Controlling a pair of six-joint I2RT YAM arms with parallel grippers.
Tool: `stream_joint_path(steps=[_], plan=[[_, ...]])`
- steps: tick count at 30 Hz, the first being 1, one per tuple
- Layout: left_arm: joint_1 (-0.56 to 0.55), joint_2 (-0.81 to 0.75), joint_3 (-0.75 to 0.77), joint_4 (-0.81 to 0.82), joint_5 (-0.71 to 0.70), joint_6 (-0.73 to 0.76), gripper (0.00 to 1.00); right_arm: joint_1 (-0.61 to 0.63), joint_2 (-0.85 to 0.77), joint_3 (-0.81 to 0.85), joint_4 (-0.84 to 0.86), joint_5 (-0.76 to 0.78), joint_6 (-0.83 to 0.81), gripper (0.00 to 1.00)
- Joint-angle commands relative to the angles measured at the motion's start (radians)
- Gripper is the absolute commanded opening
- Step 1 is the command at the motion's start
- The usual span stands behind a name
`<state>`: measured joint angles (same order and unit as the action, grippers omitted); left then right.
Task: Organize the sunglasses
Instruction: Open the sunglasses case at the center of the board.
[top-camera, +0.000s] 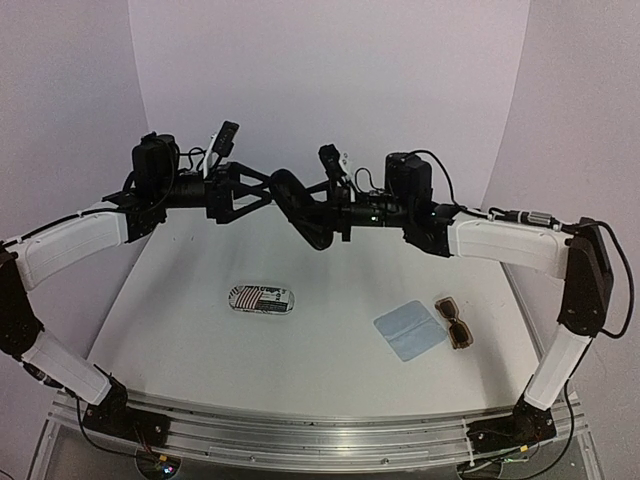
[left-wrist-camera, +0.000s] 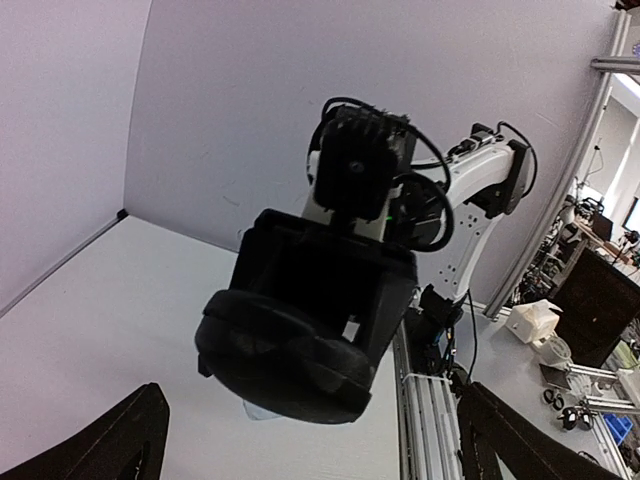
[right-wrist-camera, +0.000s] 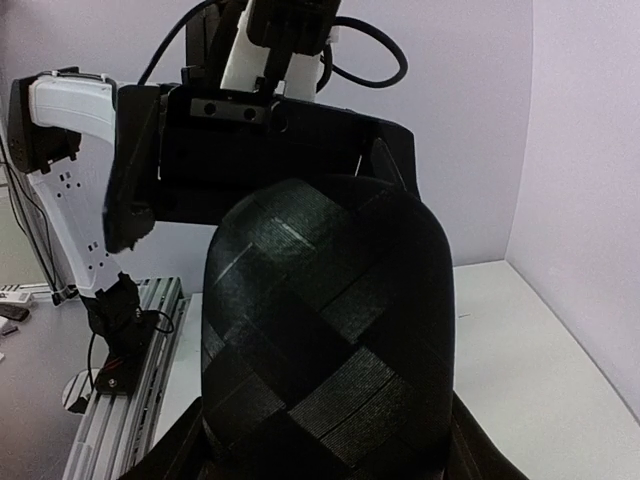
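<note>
A pair of brown-framed sunglasses (top-camera: 455, 322) lies on the table at the right, next to a light-blue cloth (top-camera: 410, 331). Both arms are raised above the middle of the table. My right gripper (top-camera: 328, 214) (right-wrist-camera: 325, 445) is shut on an oblong black woven case (top-camera: 297, 207) (right-wrist-camera: 330, 340), which fills the right wrist view. My left gripper (top-camera: 262, 190) (left-wrist-camera: 310, 455) faces it from the left with its jaws wide open. In the left wrist view the black case (left-wrist-camera: 290, 350) hangs just ahead of those jaws, with nothing between the fingers.
A stripe-patterned oblong case (top-camera: 260, 299) lies on the table left of centre. The table's front rail (top-camera: 300, 430) runs along the near edge. White walls close off the back and both sides.
</note>
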<state>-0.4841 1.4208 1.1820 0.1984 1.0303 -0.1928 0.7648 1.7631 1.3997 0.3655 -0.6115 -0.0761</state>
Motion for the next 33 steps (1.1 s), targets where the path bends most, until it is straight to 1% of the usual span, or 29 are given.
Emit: stream_joint_path(steps=[1, 4, 9, 14, 20, 22, 23, 25, 27, 30, 33], plan=[[-0.01, -0.01, -0.007, 0.187, 0.102, -0.135, 0.99, -0.004, -0.001, 0.015, 0.152, -0.077, 0.068, 0.3], [-0.028, -0.002, -0.006, 0.209, 0.139, -0.142, 0.97, 0.0, 0.008, 0.024, 0.156, -0.093, 0.068, 0.29], [-0.042, 0.014, 0.008, 0.229, 0.132, -0.142, 0.95, 0.008, 0.022, 0.037, 0.155, -0.132, 0.081, 0.3], [-0.055, 0.021, 0.016, 0.215, 0.134, -0.114, 0.89, 0.01, 0.027, 0.04, 0.162, -0.158, 0.115, 0.3], [-0.086, 0.027, 0.021, 0.212, 0.137, -0.074, 0.91, 0.023, 0.051, 0.067, 0.164, -0.183, 0.128, 0.29], [-0.088, 0.031, 0.022, 0.208, 0.135, -0.07, 0.94, 0.03, 0.056, 0.074, 0.167, -0.189, 0.127, 0.29], [-0.087, 0.031, 0.023, 0.201, 0.128, -0.07, 0.96, 0.031, 0.056, 0.075, 0.169, -0.192, 0.128, 0.29], [-0.071, 0.026, 0.021, 0.175, 0.087, -0.075, 1.0, 0.031, 0.049, 0.068, 0.18, -0.193, 0.134, 0.29], [-0.039, 0.014, -0.001, 0.173, 0.058, -0.072, 1.0, 0.031, 0.038, 0.053, 0.19, -0.188, 0.14, 0.29], [-0.022, -0.003, -0.015, 0.154, 0.049, 0.008, 1.0, 0.031, 0.038, 0.043, 0.211, -0.197, 0.166, 0.29], [-0.023, 0.007, -0.008, 0.171, 0.074, -0.007, 0.97, 0.031, 0.05, 0.043, 0.261, -0.212, 0.208, 0.28]])
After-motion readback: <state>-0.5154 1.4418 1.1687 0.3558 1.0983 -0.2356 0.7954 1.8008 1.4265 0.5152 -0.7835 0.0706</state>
